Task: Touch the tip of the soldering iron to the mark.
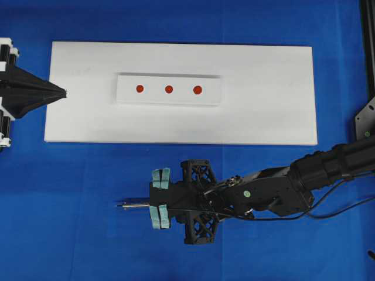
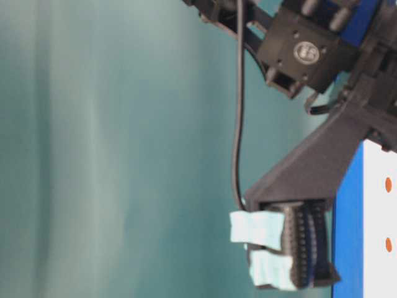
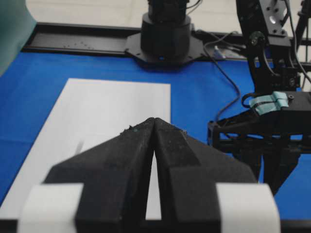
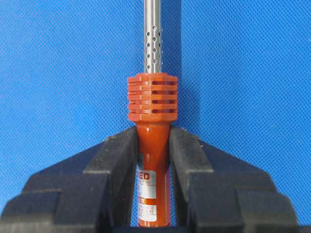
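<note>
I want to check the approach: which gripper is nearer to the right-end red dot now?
Right. The right gripper, shut on the soldering iron, is over the blue cloth below the dot, off the white board. The left gripper, shut, sits at the board's left edge, farther away.

1. Soldering iron, orange-red handle: white label, red letters "ED" readable, the start hidden by a gripper finger.
2. Same label, lower lines: print too small to read.
3. Round emblem on the black arm housing in the table-level view: blurred, unreadable.

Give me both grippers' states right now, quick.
Left gripper: closed, holding nothing.
Right gripper: closed on the soldering iron.
</note>
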Action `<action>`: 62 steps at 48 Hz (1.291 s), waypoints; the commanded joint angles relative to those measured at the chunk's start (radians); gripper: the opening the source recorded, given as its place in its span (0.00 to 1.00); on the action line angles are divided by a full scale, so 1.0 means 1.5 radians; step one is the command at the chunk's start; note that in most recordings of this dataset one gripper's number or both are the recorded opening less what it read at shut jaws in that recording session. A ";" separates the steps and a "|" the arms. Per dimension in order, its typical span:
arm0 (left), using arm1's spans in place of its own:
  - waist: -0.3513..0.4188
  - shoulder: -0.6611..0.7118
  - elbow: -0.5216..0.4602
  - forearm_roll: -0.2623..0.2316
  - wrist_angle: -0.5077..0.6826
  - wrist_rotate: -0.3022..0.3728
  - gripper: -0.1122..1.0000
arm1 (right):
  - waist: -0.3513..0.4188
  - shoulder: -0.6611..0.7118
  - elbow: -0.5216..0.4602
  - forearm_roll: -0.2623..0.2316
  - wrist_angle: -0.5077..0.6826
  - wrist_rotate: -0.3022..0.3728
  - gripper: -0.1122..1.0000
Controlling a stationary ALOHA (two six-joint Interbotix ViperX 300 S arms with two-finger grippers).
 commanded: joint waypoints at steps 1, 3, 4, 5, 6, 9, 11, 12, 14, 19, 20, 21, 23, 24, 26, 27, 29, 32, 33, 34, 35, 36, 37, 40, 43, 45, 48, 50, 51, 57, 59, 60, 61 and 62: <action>0.002 0.002 -0.009 0.001 -0.003 0.002 0.10 | -0.001 -0.011 -0.006 0.001 -0.006 0.001 0.18; 0.002 0.002 -0.010 0.001 -0.003 0.002 0.10 | -0.001 -0.011 -0.006 0.001 -0.005 0.001 0.23; 0.002 0.003 -0.009 0.001 -0.003 0.002 0.10 | -0.001 -0.011 -0.006 0.001 -0.006 0.001 0.27; 0.002 0.002 -0.010 0.001 -0.003 0.002 0.10 | -0.001 -0.012 -0.007 0.001 -0.006 0.001 0.31; 0.001 0.002 -0.010 0.001 -0.003 0.002 0.10 | -0.001 -0.012 -0.006 0.001 -0.005 0.001 0.36; 0.002 0.002 -0.010 0.001 -0.004 0.002 0.10 | -0.003 -0.011 -0.006 0.001 -0.005 0.001 0.53; 0.002 0.002 -0.009 0.001 -0.004 0.002 0.10 | -0.003 -0.012 -0.007 0.001 -0.004 0.001 0.67; 0.002 0.002 -0.010 0.001 -0.003 0.002 0.10 | -0.003 -0.012 -0.008 0.001 -0.003 0.001 0.72; 0.002 0.003 -0.010 0.001 -0.003 0.002 0.10 | -0.003 -0.012 -0.008 0.001 -0.001 0.001 0.83; 0.002 0.002 -0.009 0.001 -0.003 0.002 0.10 | -0.003 -0.014 -0.010 0.001 0.003 0.001 0.89; 0.002 0.002 -0.009 0.001 -0.003 0.002 0.10 | -0.003 -0.015 -0.008 0.001 0.003 0.001 0.87; 0.002 0.002 -0.009 0.001 -0.003 0.002 0.10 | -0.003 -0.017 -0.008 0.001 0.004 0.001 0.85; 0.002 0.003 -0.009 0.001 -0.003 0.002 0.10 | -0.003 -0.021 -0.010 0.001 0.007 0.001 0.83; 0.001 0.002 -0.009 0.001 -0.003 0.001 0.10 | -0.003 -0.027 -0.008 0.001 0.010 0.001 0.82; 0.002 0.002 -0.009 0.001 -0.003 0.001 0.10 | -0.003 -0.036 -0.010 0.001 0.017 0.000 0.83; 0.002 0.002 -0.010 0.001 -0.003 0.001 0.10 | -0.003 -0.042 -0.010 0.001 0.022 0.000 0.83; 0.002 0.003 -0.009 0.001 -0.003 0.001 0.10 | -0.003 -0.055 -0.010 0.001 0.034 -0.001 0.83; 0.002 0.002 -0.010 0.001 -0.004 0.001 0.10 | -0.003 -0.082 -0.011 -0.001 0.058 -0.002 0.83; 0.002 0.002 -0.010 0.001 -0.003 0.001 0.10 | -0.003 -0.092 -0.012 -0.001 0.067 -0.002 0.83; 0.002 0.003 -0.009 0.001 -0.003 0.001 0.10 | -0.003 -0.107 -0.011 -0.002 0.083 -0.003 0.83; 0.002 0.003 -0.009 0.001 -0.003 0.001 0.10 | -0.003 -0.119 -0.012 -0.002 0.093 -0.003 0.83; 0.002 0.002 -0.009 0.001 -0.003 0.001 0.10 | -0.003 -0.129 -0.012 -0.003 0.103 -0.004 0.83; 0.002 0.002 -0.009 0.001 -0.003 0.001 0.10 | -0.003 -0.139 -0.012 -0.004 0.114 -0.004 0.83; 0.002 0.002 -0.009 0.001 -0.003 0.002 0.10 | -0.003 -0.168 -0.012 -0.008 0.145 -0.004 0.83; 0.002 0.003 -0.009 0.001 -0.003 0.001 0.10 | -0.003 -0.192 -0.010 -0.012 0.176 -0.005 0.83; 0.001 0.002 -0.010 0.001 -0.003 0.001 0.10 | -0.003 -0.207 -0.008 -0.016 0.192 -0.005 0.83; 0.002 0.002 -0.009 0.001 -0.003 0.002 0.10 | -0.003 -0.225 -0.005 -0.029 0.217 -0.005 0.83; 0.002 0.002 -0.010 0.001 -0.003 0.002 0.10 | -0.004 -0.238 -0.004 -0.038 0.230 -0.005 0.83; 0.002 0.002 -0.010 0.001 -0.003 0.002 0.10 | -0.004 -0.242 -0.003 -0.040 0.236 -0.005 0.83; 0.002 0.002 -0.010 0.001 -0.003 0.002 0.10 | -0.013 -0.256 0.001 -0.048 0.243 -0.007 0.83; 0.002 0.002 -0.010 0.001 -0.003 0.002 0.10 | -0.021 -0.256 0.003 -0.050 0.243 -0.009 0.83; 0.002 0.003 -0.010 0.001 -0.003 0.002 0.10 | -0.026 -0.257 0.004 -0.051 0.243 -0.010 0.83; 0.002 0.002 -0.010 0.001 -0.003 0.002 0.10 | -0.031 -0.259 0.006 -0.052 0.244 -0.012 0.83; 0.002 0.002 -0.010 0.001 -0.004 0.002 0.10 | -0.036 -0.259 0.006 -0.053 0.243 -0.014 0.83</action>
